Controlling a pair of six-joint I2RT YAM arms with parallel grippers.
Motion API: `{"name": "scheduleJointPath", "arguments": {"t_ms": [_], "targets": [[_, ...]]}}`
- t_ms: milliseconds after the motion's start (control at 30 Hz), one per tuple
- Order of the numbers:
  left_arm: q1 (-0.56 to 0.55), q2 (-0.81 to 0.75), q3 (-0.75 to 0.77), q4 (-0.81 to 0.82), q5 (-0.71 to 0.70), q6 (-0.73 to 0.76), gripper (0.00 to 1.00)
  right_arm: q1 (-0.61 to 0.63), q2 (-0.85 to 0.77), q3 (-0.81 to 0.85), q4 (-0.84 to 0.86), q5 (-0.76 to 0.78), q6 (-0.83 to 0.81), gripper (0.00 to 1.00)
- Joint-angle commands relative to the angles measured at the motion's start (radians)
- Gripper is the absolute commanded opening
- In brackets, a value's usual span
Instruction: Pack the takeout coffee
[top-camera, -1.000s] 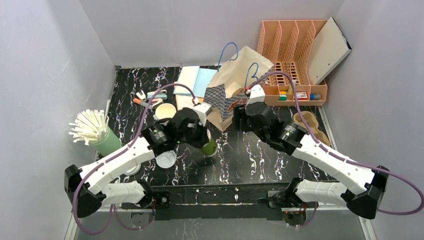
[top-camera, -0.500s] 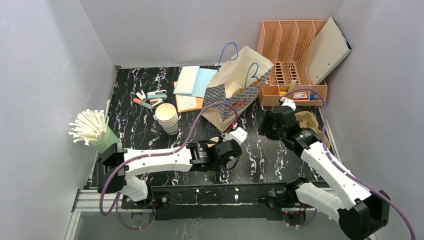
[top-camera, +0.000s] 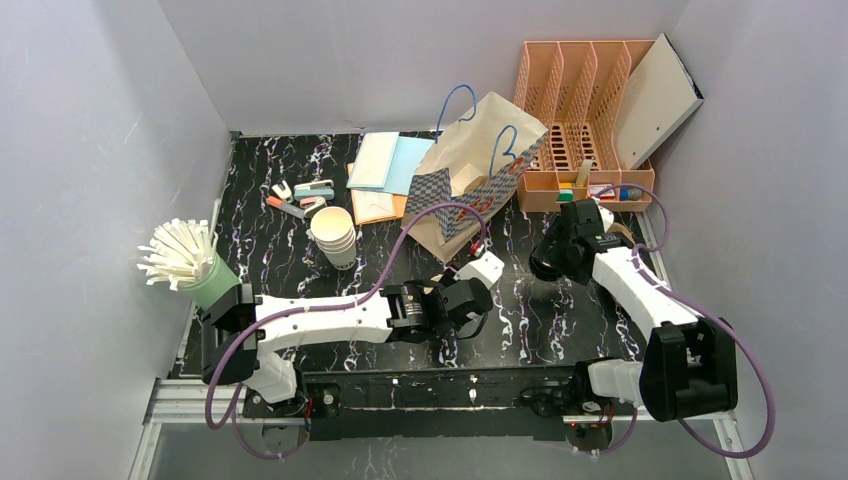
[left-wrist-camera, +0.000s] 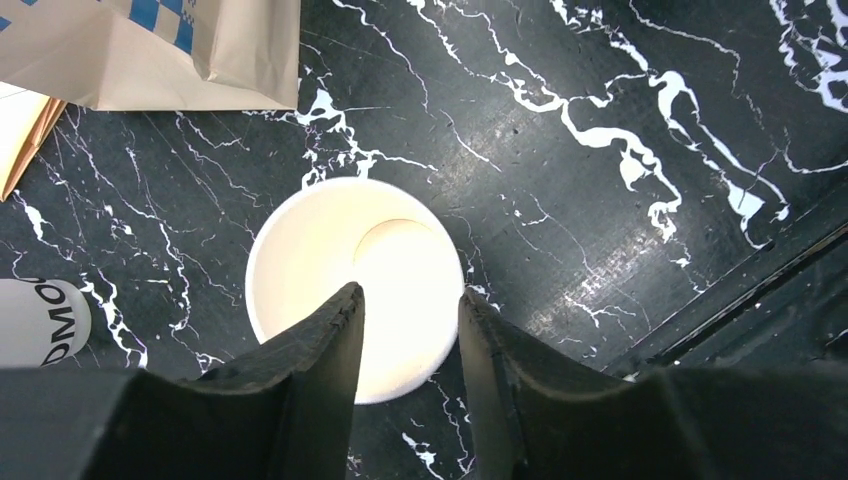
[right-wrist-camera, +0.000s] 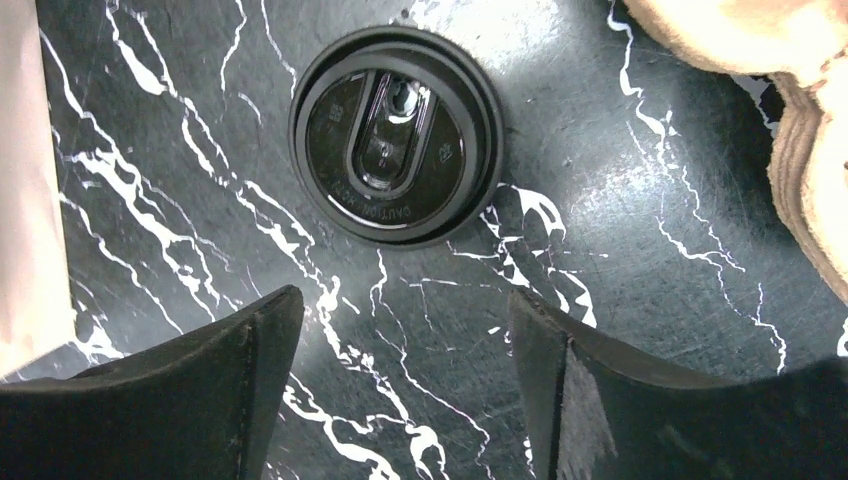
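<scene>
– Paper cup (left-wrist-camera: 330, 250), the takeout coffee one, stands upright on the black marble table (left-wrist-camera: 620, 200). The left wrist camera looks right down into its pale inside.

– Where is the left gripper (left-wrist-camera: 410, 300)?

– Right above the cup's mouth, at its near side. One finger hangs over the inside and the other sits by the rim. The two fingers are a little apart, with nothing pinched between them. I cannot tell if one touches the rim.

– Can the top camera see the cup?

– Only a bit of its rim, from up there the left gripper (top-camera: 468, 302) covers the rest. But that view shows the spot: the near middle of the table, just nearer than the paper bag (top-camera: 478, 165).

– And the right gripper (right-wrist-camera: 405, 310)?

– Its fingers are spread wide and hold nothing. Its own camera shows a round black lid (right-wrist-camera: 397, 150), flat on the table just past the fingers and not touching them. Brown cardboard trays (right-wrist-camera: 790, 120) lie to the right of the lid. From the top, the right gripper (top-camera: 555, 255) is right of the bag, apart from the cup.
</scene>
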Motion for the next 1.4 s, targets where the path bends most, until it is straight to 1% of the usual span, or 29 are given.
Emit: {"name": "scheduleJointPath", "arguments": {"t_ms": [0, 133, 233, 333, 400, 500, 567, 633, 767, 933, 1067, 1367], "targets": [[-0.002, -0.022, 0.050, 0.000, -0.006, 0.008, 0.40, -0.018, 0.017, 0.067, 0.051, 0.082, 0.023, 0.78], [-0.001, -0.084, 0.058, -0.014, 0.008, 0.006, 0.43, -0.026, 0.038, 0.082, 0.060, 0.114, 0.022, 0.70], [-0.002, -0.149, 0.039, -0.029, 0.008, -0.008, 0.43, -0.038, 0.051, 0.081, 0.065, 0.142, 0.028, 0.66], [-0.001, -0.228, -0.015, -0.038, -0.004, -0.041, 0.43, -0.049, 0.063, 0.081, 0.087, 0.158, 0.019, 0.58], [0.001, -0.283, -0.063, -0.036, -0.019, -0.072, 0.43, -0.050, 0.077, 0.091, 0.112, 0.157, -0.011, 0.50], [0.015, -0.360, -0.148, -0.024, -0.024, -0.104, 0.43, -0.051, 0.117, 0.114, 0.142, 0.162, -0.049, 0.46], [0.035, -0.392, -0.191, -0.021, -0.018, -0.127, 0.42, -0.052, 0.149, 0.132, 0.144, 0.165, -0.059, 0.45], [0.063, -0.420, -0.222, -0.022, -0.003, -0.149, 0.41, -0.051, 0.178, 0.141, 0.147, 0.172, -0.060, 0.41], [0.124, -0.473, -0.269, -0.028, 0.022, -0.182, 0.40, -0.053, 0.206, 0.141, 0.155, 0.170, -0.045, 0.41], [0.174, -0.538, -0.312, -0.060, 0.014, -0.198, 0.39, -0.060, 0.225, 0.127, 0.164, 0.180, -0.034, 0.41], [0.183, -0.568, -0.338, -0.099, -0.031, -0.220, 0.38, -0.063, 0.247, 0.123, 0.171, 0.179, -0.037, 0.41], [0.185, -0.581, -0.407, -0.150, -0.118, -0.306, 0.37, -0.063, 0.279, 0.118, 0.181, 0.170, -0.032, 0.40]]}}
